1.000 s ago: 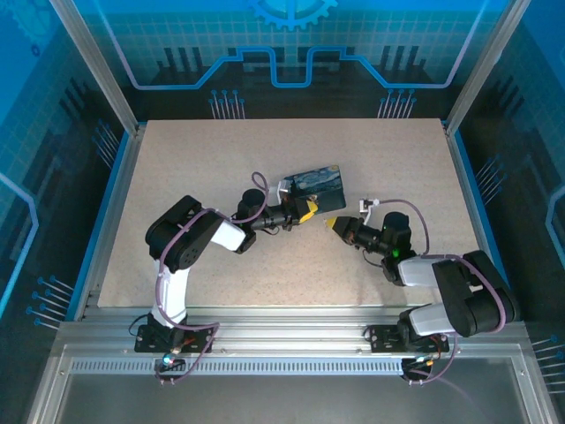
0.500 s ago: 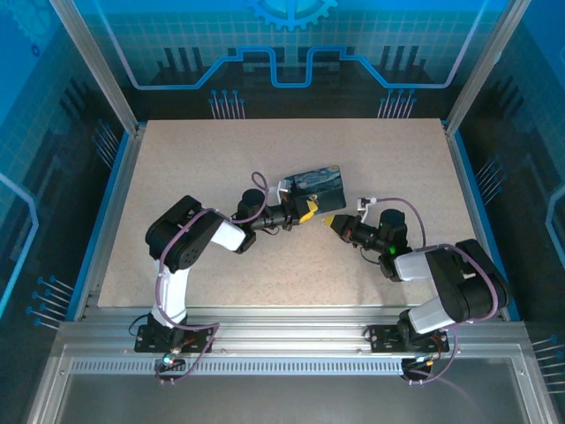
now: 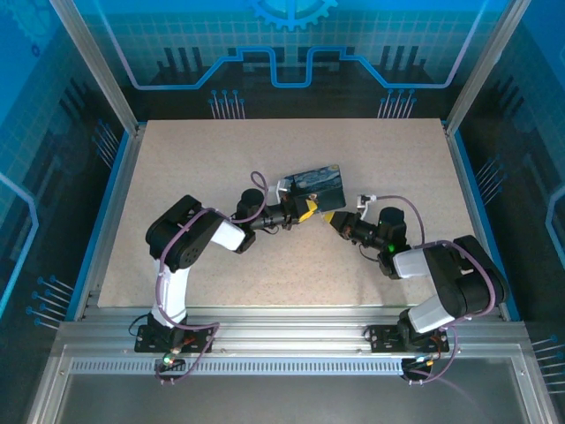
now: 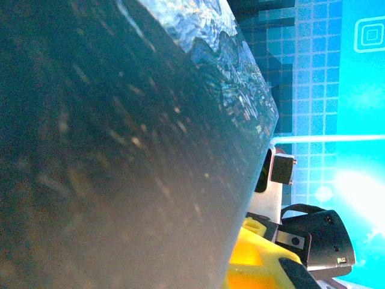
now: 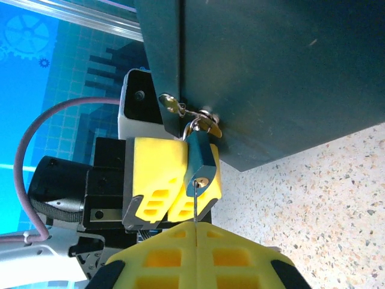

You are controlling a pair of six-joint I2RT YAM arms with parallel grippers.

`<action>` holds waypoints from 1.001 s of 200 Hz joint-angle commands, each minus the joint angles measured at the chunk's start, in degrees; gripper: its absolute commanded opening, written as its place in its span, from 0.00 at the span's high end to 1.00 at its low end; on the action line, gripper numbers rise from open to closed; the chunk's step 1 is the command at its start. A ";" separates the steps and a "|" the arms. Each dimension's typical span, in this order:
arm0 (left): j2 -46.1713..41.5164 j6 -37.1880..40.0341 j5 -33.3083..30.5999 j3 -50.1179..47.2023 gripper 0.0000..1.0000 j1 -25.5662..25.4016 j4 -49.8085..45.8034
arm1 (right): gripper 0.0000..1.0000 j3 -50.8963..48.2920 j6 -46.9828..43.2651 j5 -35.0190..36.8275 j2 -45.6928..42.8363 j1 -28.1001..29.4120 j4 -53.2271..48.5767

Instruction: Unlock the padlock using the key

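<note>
Seen from R wrist, L to R: L jaws, closed on padlock [image 5: 200, 158] body, hold it where it hangs from the hasp of the dark box [image 5: 271, 72] near the middle of the table [image 3: 221, 159]. Keyhole end faces R arm. Key [image 5: 196, 203], pinched in shut R jaws, lies in line w/ padlock's long axis, tip at keyhole; depth of entry can't be told. Next move prob. a straight push along that axis, then a twist.
</note>
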 commanded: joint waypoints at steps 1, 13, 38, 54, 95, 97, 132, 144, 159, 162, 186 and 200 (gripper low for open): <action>0.47 -1.34 1.59 -0.33 1.00 0.09 4.44 | 1.00 1.34 0.64 0.82 1.31 0.88 2.72; 0.57 -1.34 1.68 -0.16 1.00 0.09 4.44 | 1.00 1.43 0.83 0.74 1.91 1.00 3.22; 0.75 -1.44 1.77 -0.14 1.00 0.09 4.58 | 1.00 1.73 1.27 0.82 2.55 1.04 4.25; 0.77 -1.49 1.84 -0.24 1.00 0.01 4.73 | 1.00 1.86 1.42 0.91 2.65 1.14 4.73; 0.86 -1.43 1.86 -0.17 1.00 0.09 4.75 | 1.00 2.06 1.65 -0.06 2.40 1.30 5.69; 0.96 -1.50 1.88 -0.23 1.00 0.09 4.78 | 1.00 2.05 1.67 -0.06 2.35 1.28 5.67; 1.10 -1.53 1.78 0.02 1.00 0.07 4.73 | 1.00 1.08 1.51 -0.27 1.34 1.43 5.57; 1.11 -1.51 1.77 0.09 1.00 0.09 4.84 | 1.00 0.68 1.34 -0.23 1.16 1.51 5.39; 1.15 -1.57 1.77 0.12 1.00 0.09 4.83 | 1.00 0.41 1.34 -0.15 0.98 1.52 5.34; 1.09 -1.54 1.77 0.14 1.00 0.09 4.80 | 1.00 0.33 1.25 -0.10 0.91 1.54 5.30; 1.20 -1.52 1.77 0.26 1.00 0.09 4.73 | 1.00 0.50 1.25 -0.05 0.89 1.52 5.27; 1.19 -1.50 1.77 0.23 1.00 0.09 4.71 | 1.00 0.48 1.23 -0.05 0.98 1.53 5.21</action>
